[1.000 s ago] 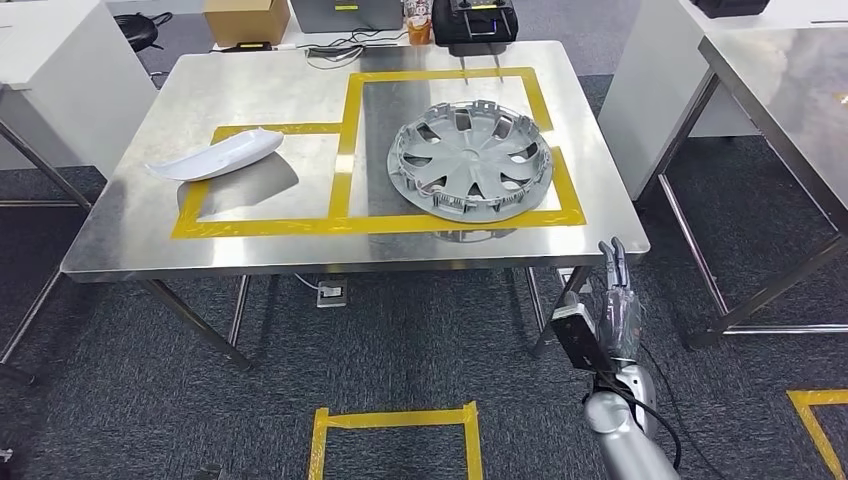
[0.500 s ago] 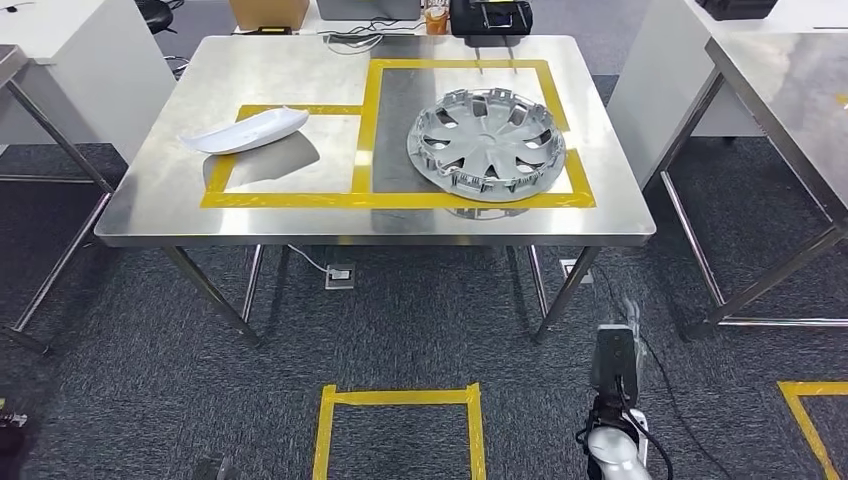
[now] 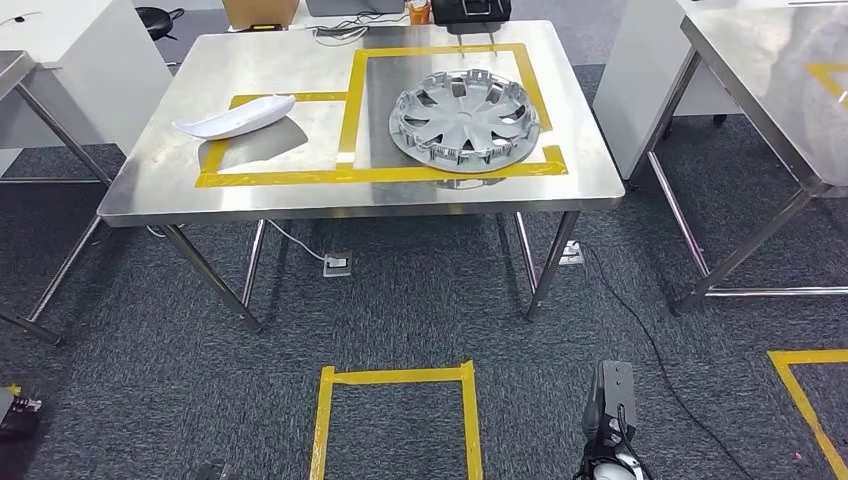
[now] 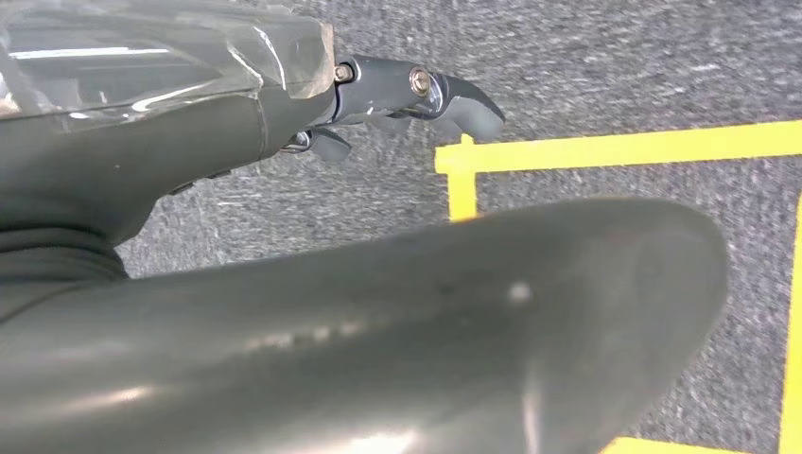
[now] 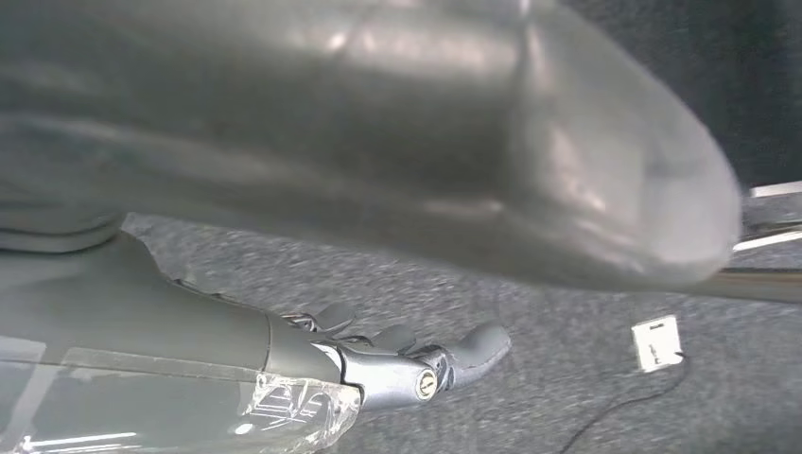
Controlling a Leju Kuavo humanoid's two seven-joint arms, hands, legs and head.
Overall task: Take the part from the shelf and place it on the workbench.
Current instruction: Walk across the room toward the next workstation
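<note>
Wheel cover flat on worktop, inside the yellow tape outline at 1 o'clock. White curved part at 11 o'clock. Left hand and right hand both over carpet, empty, fingers apart and slightly curled.

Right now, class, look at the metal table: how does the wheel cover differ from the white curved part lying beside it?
The wheel cover is round, grey and spoked with openings; the white curved part is long, narrow, solid and glossy. The wheel cover is much the larger. It lies in the taped box toward the robot's right, overlapping the tape at its near edge; the white part lies across the tape of the other box. Both rest on the metal table.
</note>
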